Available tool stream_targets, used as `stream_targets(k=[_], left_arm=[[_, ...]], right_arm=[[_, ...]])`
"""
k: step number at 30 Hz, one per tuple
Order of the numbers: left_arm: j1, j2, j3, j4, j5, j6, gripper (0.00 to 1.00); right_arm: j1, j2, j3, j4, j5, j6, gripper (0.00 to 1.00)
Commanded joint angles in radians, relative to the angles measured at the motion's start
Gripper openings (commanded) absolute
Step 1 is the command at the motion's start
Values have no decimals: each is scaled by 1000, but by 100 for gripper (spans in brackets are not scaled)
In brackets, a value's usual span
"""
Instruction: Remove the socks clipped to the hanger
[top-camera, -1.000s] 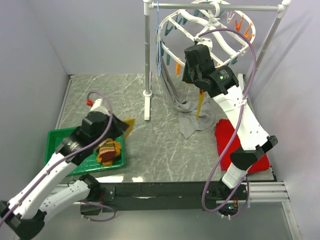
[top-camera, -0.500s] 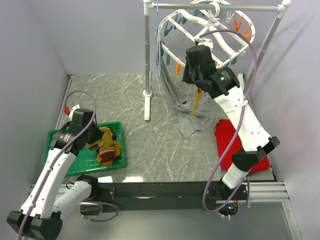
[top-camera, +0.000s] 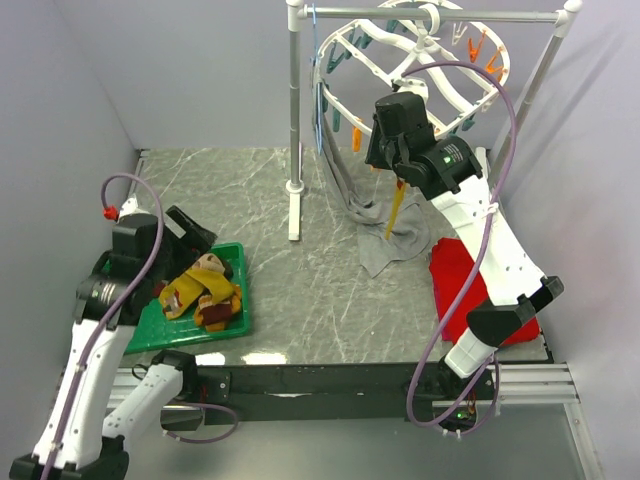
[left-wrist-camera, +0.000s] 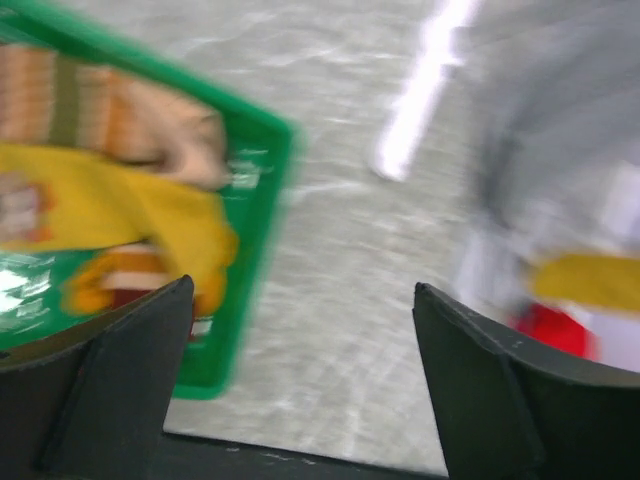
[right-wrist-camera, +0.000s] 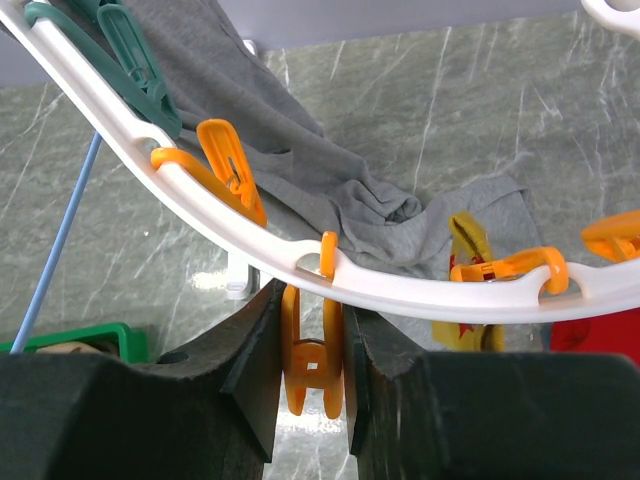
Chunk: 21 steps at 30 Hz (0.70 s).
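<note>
The white round hanger (top-camera: 440, 70) hangs from a rail at the back. My right gripper (top-camera: 388, 160) (right-wrist-camera: 313, 330) is shut on an orange clip (right-wrist-camera: 312, 370) under the hanger's rim (right-wrist-camera: 400, 290). Just right of it, a yellow sock (right-wrist-camera: 467, 240) (top-camera: 396, 208) dangles at a neighbouring orange clip (right-wrist-camera: 505, 268). Several socks (top-camera: 205, 290) lie piled in the green tray (top-camera: 150, 330), a mustard sock (left-wrist-camera: 110, 205) on top. My left gripper (top-camera: 195, 235) (left-wrist-camera: 300, 290) hovers open beside the tray with nothing between its fingers.
A grey tank top (top-camera: 385, 235) (right-wrist-camera: 300, 180) hangs from a thin blue wire hanger (right-wrist-camera: 60, 240) and pools on the table. A red cloth (top-camera: 460, 280) lies at the right. The white rack pole (top-camera: 295, 120) stands mid-back. Walls close both sides.
My left arm swung back to the left over the tray and its jaws opened, dropping the mustard sock onto the pile. The right gripper stayed on the clip.
</note>
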Motion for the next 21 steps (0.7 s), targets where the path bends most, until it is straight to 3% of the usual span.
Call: stream_targets(k=[1, 4, 7, 8, 10, 11, 17, 20, 21], left_arm=[[5, -84, -47, 265, 293, -7, 86], [5, -118, -159, 473, 480, -94, 75], [-21, -97, -215, 632, 564, -165, 70], [-76, -75, -215, 661, 551, -172, 70], [-171, -43, -197, 715, 452, -153, 71], [-291, -20, -183, 753, 403, -137, 71], [-675, 293, -95, 861, 90, 9, 73], [-800, 398, -144, 1080, -50, 106, 74], [-829, 426, -156, 1223, -85, 145, 73]], right_arm=[[-3, -45, 10, 18, -28, -14, 1], [-3, -46, 14, 20, -36, -13, 2], [-4, -43, 21, 13, -37, -13, 3], [-3, -39, 30, 12, -37, -13, 3], [-4, -34, 34, 7, -42, -11, 3], [-4, -33, 37, 6, -44, -13, 3], [-6, -33, 41, 7, -54, -5, 5], [-6, -26, 53, -2, -57, -5, 5], [-6, -26, 53, -3, -57, -5, 5]])
